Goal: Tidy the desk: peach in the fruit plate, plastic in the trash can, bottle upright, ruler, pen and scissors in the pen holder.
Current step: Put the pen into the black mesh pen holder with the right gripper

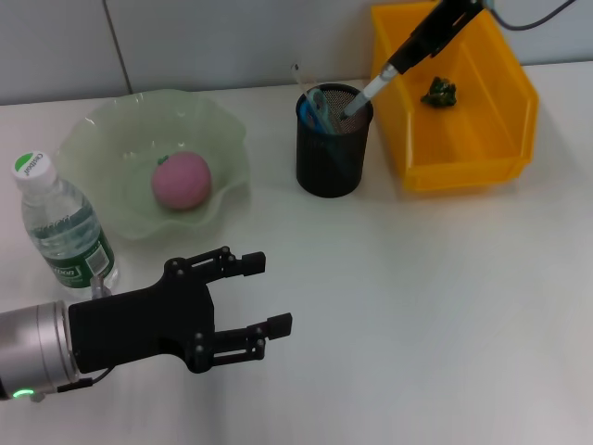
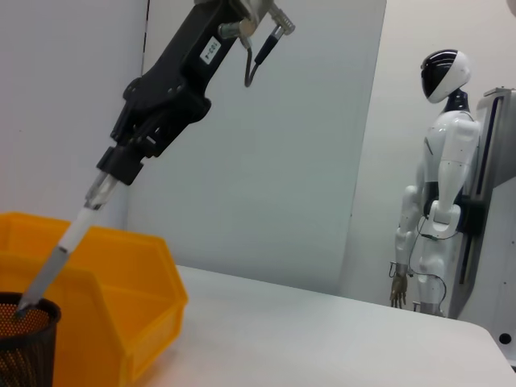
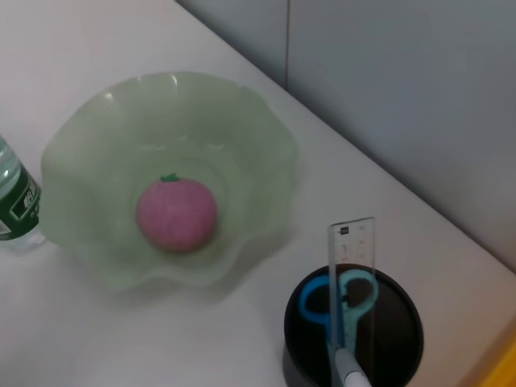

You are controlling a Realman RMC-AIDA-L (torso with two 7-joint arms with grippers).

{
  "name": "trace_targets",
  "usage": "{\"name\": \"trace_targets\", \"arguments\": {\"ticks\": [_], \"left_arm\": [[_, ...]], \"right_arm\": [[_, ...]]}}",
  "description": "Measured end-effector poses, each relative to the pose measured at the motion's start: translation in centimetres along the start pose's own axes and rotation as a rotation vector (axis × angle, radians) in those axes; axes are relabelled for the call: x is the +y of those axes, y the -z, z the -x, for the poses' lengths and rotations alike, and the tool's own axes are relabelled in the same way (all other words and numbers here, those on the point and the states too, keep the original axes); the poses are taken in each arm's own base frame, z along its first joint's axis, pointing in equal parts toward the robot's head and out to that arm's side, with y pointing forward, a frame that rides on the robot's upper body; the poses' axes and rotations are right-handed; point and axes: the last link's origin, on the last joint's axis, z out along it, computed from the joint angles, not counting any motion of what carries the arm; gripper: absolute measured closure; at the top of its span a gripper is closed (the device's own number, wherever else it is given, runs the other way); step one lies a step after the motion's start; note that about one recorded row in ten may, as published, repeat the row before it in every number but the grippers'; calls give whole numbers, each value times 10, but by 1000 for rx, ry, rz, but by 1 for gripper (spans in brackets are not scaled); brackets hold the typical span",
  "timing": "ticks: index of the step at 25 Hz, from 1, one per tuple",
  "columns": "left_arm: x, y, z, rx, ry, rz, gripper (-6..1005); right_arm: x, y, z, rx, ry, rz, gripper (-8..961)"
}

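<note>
So the left gripper point(image 1: 248, 298) is hanging low over the near side of the desk point(image 1: 435, 306), fingers spread wide with nothing between them. Just off to its left and a bit further back stands the bottle point(image 1: 63, 228), upright, cap on. Straight behind the gripper is the green fruit plate point(image 1: 102, 139) with the pink peach point(image 1: 182, 180) sitting in the middle of it.

Further right is the black mesh pen holder point(image 1: 329, 148), which has the blue-handled scissors point(image 3: 339, 297) and the clear ruler point(image 3: 352, 266) standing in it. The right gripper point(image 2: 121, 161) is up above and behind the holder, clamped on the top end of the pen point(image 1: 371, 93); the pen slants down with its tip inside the holder's rim.

Right beside the holder, under that arm, is the yellow trash can point(image 1: 463, 158) with the crumpled green plastic point(image 1: 439, 92) in it.
</note>
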Motion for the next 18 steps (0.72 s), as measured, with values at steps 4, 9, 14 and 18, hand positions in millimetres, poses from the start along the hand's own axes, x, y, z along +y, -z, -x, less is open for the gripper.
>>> {"name": "trace_targets", "arguments": {"ticks": [4,9,14,18], "left_arm": [[0,0,0,0,0,1,207],[1,0,0,3,-1,4,208],[2,0,-1,12,1,4,208],[3,2,-2,28,6,5,208]], "right_arm": [[2,-13,5,13,5,7,713],[5,-26,8,30,5,17,708],[7,-37,8,57,11,7,702],[8,-44,8,78,16,-5,698]]}}
